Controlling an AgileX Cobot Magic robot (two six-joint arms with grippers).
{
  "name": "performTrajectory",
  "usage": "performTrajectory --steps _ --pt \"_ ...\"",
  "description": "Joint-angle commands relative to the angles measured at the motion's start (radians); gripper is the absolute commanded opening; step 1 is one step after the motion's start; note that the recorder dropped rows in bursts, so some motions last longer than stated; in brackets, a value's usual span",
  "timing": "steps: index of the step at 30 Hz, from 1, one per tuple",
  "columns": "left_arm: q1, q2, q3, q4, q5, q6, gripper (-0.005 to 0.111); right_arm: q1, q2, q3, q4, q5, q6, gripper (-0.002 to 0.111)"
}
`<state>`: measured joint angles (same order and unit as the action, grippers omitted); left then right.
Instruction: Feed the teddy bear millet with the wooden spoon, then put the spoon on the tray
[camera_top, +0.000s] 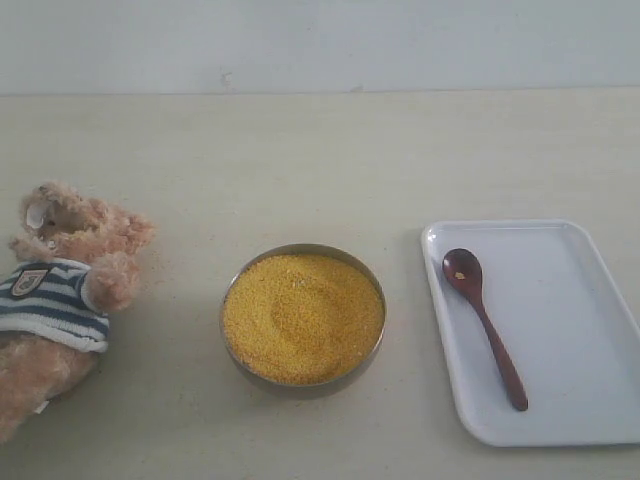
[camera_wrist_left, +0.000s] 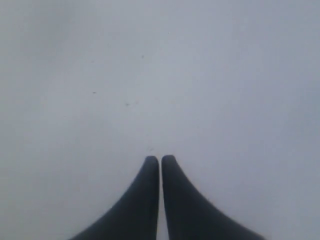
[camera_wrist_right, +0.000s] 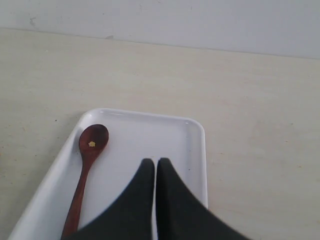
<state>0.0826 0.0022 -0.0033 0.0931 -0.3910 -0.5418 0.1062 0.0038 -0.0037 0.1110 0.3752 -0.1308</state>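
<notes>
The teddy bear (camera_top: 60, 300) in its striped shirt lies at the left edge of the table. A metal bowl (camera_top: 302, 385) full of yellow millet (camera_top: 302, 318) stands in the middle. On the right, the wooden spoon (camera_top: 484, 323) lies on the white tray (camera_top: 570, 300), a few grains in its bowl. The right wrist view shows the spoon (camera_wrist_right: 85, 170) on the tray (camera_wrist_right: 150, 135), with my right gripper (camera_wrist_right: 155, 161) shut and empty short of the tray. My left gripper (camera_wrist_left: 160, 158) is shut on nothing, facing a plain pale surface. Neither gripper shows in the exterior view.
A pale wall (camera_top: 320, 40) runs behind the beige table (camera_top: 320, 160). A few stray grains lie beside the bear's arm.
</notes>
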Motion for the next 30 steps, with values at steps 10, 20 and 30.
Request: performTrajectory --steps 10,20,30 --pt "0.005 0.350 -0.425 -0.028 0.516 0.113 0.004 -0.006 -0.004 0.004 -0.007 -0.012 -0.002 0.001" --pt "0.005 0.873 -0.771 -0.141 1.223 0.460 0.005 -0.006 -0.004 0.004 -0.007 -0.012 -0.002 0.001" --pt "-0.013 1.112 -0.771 -0.373 1.237 0.747 0.070 -0.006 -0.004 0.004 -0.007 -0.012 -0.002 0.001"
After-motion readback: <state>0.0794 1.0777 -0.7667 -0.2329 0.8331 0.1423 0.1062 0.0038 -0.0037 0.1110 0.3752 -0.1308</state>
